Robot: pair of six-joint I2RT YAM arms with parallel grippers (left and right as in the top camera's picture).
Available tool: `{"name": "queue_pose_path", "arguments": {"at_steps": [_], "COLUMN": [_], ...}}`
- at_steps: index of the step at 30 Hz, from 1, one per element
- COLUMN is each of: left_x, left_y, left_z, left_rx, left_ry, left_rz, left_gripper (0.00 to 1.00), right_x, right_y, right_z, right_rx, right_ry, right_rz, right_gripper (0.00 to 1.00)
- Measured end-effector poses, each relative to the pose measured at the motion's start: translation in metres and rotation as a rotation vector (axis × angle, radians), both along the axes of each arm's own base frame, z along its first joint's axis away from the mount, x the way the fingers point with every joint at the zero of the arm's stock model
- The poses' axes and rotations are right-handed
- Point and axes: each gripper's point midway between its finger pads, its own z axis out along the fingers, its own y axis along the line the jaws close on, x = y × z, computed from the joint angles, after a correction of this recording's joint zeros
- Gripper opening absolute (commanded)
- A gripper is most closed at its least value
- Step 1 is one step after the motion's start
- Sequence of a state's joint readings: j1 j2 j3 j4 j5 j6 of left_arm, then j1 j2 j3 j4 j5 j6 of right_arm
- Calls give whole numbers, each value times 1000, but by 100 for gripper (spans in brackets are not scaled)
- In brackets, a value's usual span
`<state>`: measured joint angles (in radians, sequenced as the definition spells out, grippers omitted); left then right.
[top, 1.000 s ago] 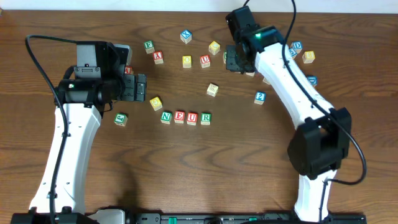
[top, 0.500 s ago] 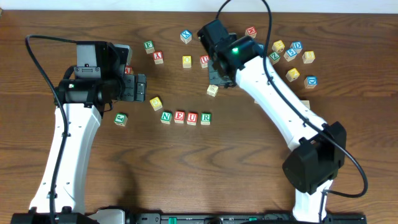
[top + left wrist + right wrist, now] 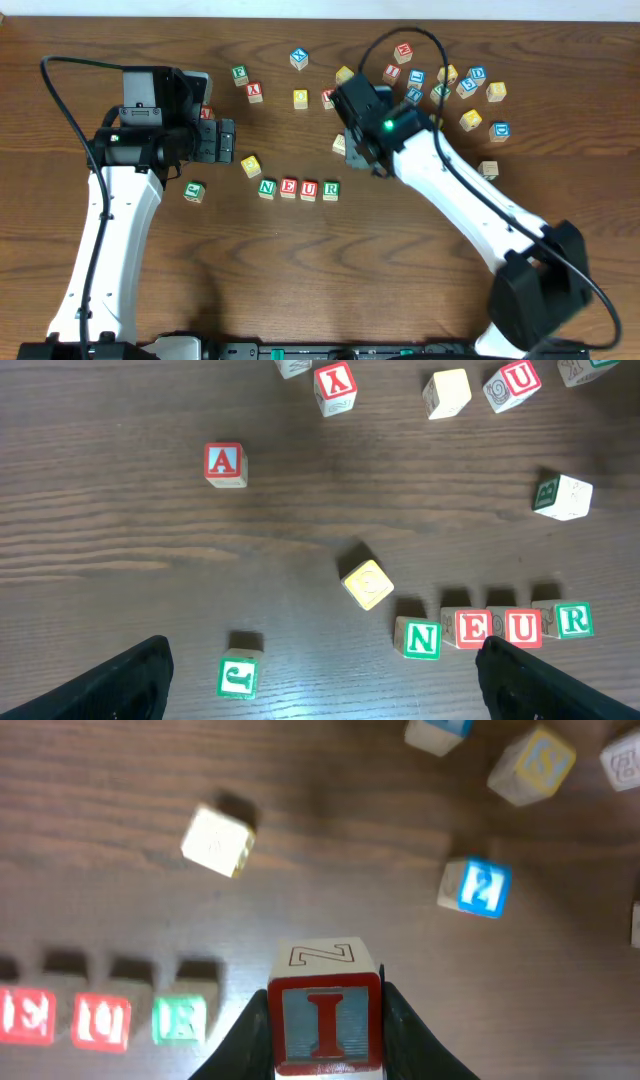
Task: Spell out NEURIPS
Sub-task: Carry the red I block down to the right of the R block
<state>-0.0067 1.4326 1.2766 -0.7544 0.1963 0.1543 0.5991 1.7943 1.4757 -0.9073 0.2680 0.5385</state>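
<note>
1. The left gripper [image 3: 226, 141] is hanging idle with its jaws wide apart and empty, at 10 o'clock from the N.
2. N [image 3: 267, 187], E [image 3: 288, 188], U [image 3: 309, 189] and R [image 3: 330, 189] are sitting close together in line, so 4 of 7 letters are placed.
3. The right gripper [image 3: 325, 1042] is clamping the red I cube [image 3: 325, 1016], hovering at 1 o'clock from R.
4. The step in hand is probably placing the I. The next move is calling for a descent at R's 3 o'clock side, face squared, without nudging R.

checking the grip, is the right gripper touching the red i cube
Touching. The right wrist view shows the fingers of the right gripper pressed against both sides of the red I cube, with no gap.
</note>
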Motion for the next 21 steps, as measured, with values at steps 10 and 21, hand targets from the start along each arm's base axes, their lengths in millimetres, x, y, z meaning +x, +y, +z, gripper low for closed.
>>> {"name": "queue_pose_path", "arguments": {"at_steps": [10,21], "left_x": [0,0], "left_y": [0,0], "left_z": [0,0], "left_rx": [0,0], "left_ry": [0,0], "left_rz": [0,0], "left_gripper": [96,96], "right_x": [-35,-51], "right_y": [-8,4], "right_z": [-8,-33], "right_rx": [60,93], "right_ry": [-25,9], "right_rz": [-13,6], "right_gripper": [11,11]}}
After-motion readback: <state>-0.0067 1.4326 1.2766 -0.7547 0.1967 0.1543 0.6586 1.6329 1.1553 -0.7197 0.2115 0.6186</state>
